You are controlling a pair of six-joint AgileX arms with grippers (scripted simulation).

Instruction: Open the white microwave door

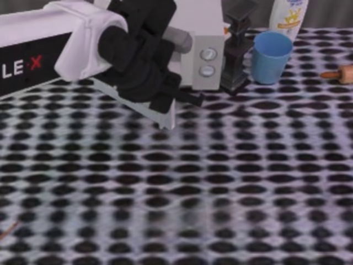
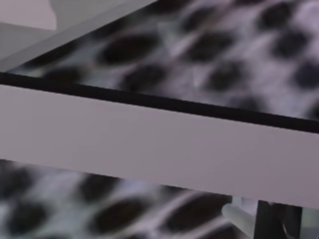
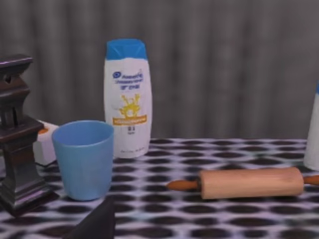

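Note:
The white microwave stands at the back of the table, its two-knob panel facing front. The white microwave door is swung outward toward the front left, well away from the oven's front. My left gripper is at the door's free end. In the left wrist view the door crosses as a broad white band, with its pale round handle against a dark finger. My right arm is outside the top view; a dark bit of the right gripper shows in the right wrist view.
Right of the microwave stand a dark stepped stand, a blue cup and a white shampoo bottle. A wooden rolling pin lies at the right edge. The patterned table stretches across the front.

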